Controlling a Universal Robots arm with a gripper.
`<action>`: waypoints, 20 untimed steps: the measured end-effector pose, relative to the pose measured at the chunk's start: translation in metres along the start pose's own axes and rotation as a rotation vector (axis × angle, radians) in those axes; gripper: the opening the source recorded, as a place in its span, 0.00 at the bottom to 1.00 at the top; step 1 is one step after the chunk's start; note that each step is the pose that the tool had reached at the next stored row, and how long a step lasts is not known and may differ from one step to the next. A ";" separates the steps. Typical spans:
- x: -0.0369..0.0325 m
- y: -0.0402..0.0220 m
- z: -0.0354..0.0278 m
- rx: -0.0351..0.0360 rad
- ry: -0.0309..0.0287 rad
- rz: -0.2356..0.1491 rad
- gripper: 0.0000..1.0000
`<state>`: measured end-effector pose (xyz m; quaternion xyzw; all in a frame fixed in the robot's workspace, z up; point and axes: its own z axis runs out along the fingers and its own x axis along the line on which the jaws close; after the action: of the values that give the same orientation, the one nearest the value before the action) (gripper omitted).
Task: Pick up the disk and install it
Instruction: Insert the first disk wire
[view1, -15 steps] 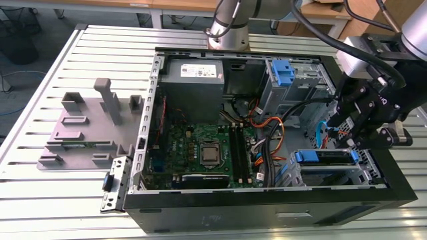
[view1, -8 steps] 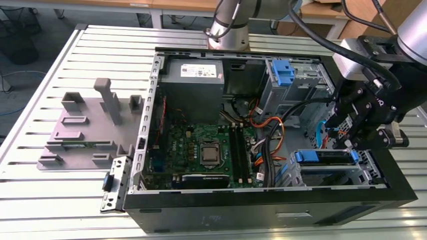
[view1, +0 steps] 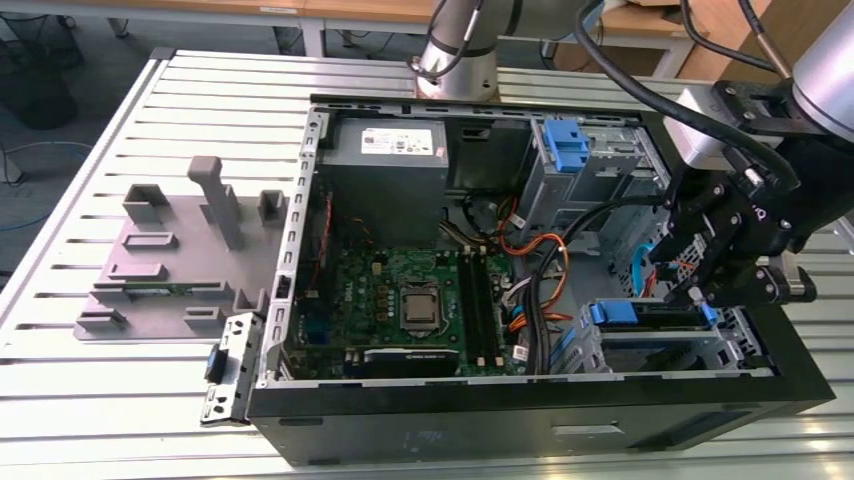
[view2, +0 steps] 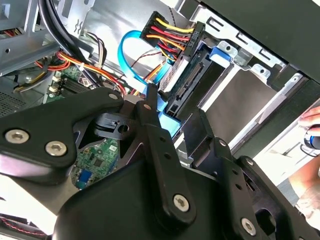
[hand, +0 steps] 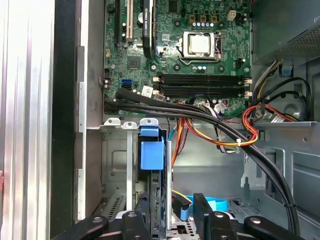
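Gripper (view1: 714, 285) is hanging over the drive cage (view1: 667, 340) inside the computer case (view1: 534, 420), where the disk (hand: 156, 200) (blue rails) is sitting; finger spacing I cannot tell.

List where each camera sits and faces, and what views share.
Exterior view: off-arm, high, looking down into the open computer case on the slatted table; arm and gripper at the exterior view's right.
First wrist view: looks past the gripper, along the disk, to the motherboard.
Second wrist view: close on the disk's cabled end, gripper body in front.
All share the motherboard.
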<state>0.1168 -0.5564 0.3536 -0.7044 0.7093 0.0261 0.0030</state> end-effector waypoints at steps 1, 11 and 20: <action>0.0001 0.0000 0.0001 0.0000 0.0000 0.000 0.48; 0.0013 0.0000 0.0008 0.0000 0.0000 0.000 0.16; 0.0035 -0.0001 0.0015 0.0000 0.0001 0.000 0.16</action>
<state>0.1168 -0.5598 0.3520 -0.7044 0.7093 0.0261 0.0030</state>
